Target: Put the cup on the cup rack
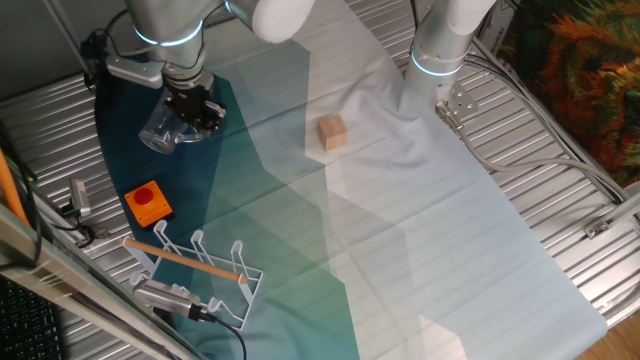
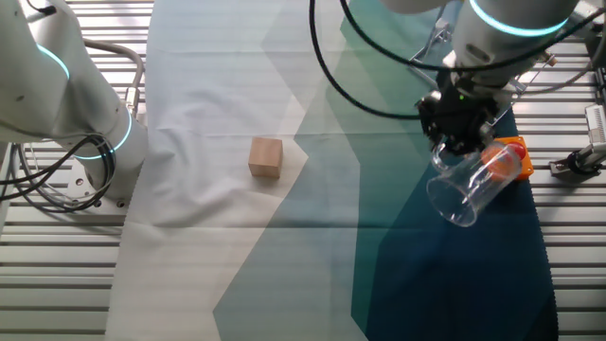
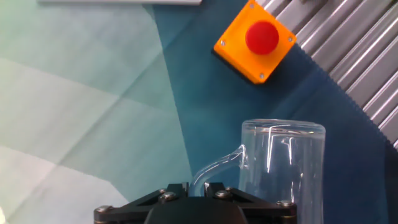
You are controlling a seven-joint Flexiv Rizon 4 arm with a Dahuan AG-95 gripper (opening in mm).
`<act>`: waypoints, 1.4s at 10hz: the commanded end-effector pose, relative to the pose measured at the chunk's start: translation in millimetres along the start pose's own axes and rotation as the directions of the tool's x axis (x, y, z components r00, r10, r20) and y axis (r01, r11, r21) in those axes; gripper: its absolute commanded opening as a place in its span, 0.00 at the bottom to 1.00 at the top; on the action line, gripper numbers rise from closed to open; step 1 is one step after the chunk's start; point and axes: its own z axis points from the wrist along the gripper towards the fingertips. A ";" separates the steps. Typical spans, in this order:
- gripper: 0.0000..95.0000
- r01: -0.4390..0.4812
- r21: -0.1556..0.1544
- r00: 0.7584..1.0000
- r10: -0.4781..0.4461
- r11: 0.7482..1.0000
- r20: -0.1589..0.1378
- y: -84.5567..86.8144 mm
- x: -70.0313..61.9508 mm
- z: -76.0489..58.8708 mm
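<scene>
One end effector point(image 3: 196, 186) grips one cup point(image 3: 283, 165); one cup rack point(image 1: 200, 270).

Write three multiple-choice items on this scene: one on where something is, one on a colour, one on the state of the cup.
1. Where is the orange block?
A. Between the cup and the cup rack
B. Beside the wooden cube
C. Off the cloth

2. What colour is the block's button?
A. Green
B. Red
C. Black

3. How is the cup?
A. Upright on the cloth
B. Hung on the rack
C. Tilted, held by its handle in the gripper

Answers: 1 A, the fixed view shows the block lying between cup and rack. 2 B, the hand view shows a red button. 3 C, the fingers close on the clear handle, cup slanting.
</scene>
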 end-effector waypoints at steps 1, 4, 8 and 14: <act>0.00 -0.037 0.008 0.999 0.037 0.999 0.010 14.6 -4.3 -12.4; 0.00 -0.070 0.008 0.997 0.070 0.998 0.026 30.0 -14.1 -25.2; 0.00 -0.046 -0.018 0.998 0.047 0.999 0.051 51.2 -28.6 -39.7; 0.00 0.068 -0.055 0.994 -0.063 0.996 0.094 58.2 -26.1 -43.9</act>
